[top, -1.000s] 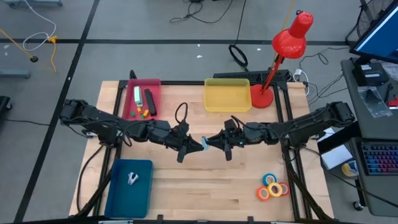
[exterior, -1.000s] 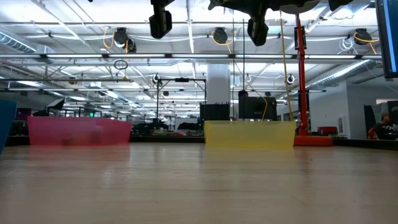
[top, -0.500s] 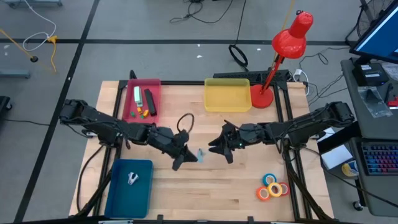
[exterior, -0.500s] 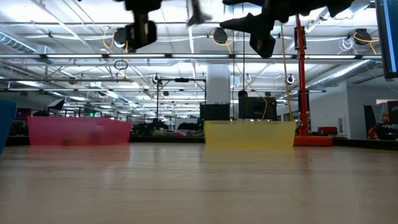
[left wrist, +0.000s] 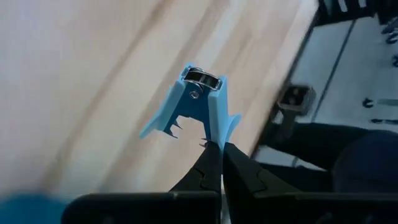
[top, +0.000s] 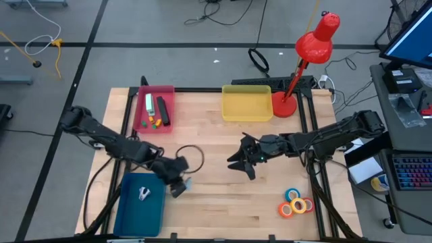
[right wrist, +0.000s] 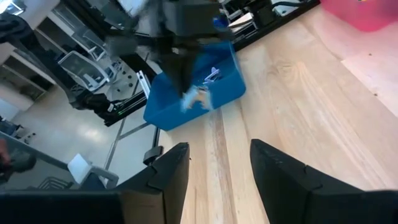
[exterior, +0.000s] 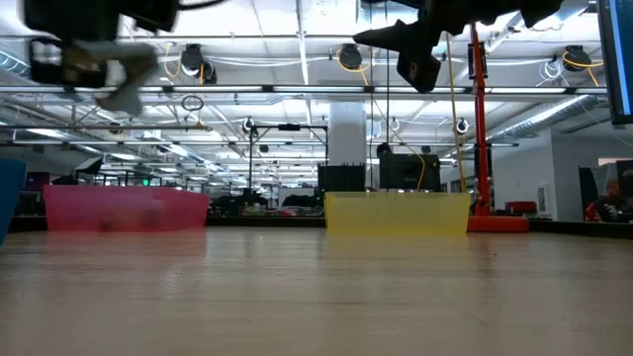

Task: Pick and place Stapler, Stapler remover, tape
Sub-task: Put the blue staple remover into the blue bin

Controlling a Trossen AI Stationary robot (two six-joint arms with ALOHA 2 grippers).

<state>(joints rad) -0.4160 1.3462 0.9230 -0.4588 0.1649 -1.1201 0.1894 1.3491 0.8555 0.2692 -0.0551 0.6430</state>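
Wooden table [top: 223, 202]: pincer [left wrist: 219, 148] grips (angular, blue) stapler remover [left wrist: 193, 106]

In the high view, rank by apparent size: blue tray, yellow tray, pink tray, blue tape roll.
1. blue tray
2. yellow tray and pink tray: too alike to rank
3. blue tape roll, by far the smallest

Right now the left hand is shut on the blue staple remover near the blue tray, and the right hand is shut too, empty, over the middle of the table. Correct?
Not quite. The right hand is open, not shut: the right wrist view shows its two fingers apart with nothing between them. The rest holds: the left hand is shut on the blue staple remover by the blue tray.
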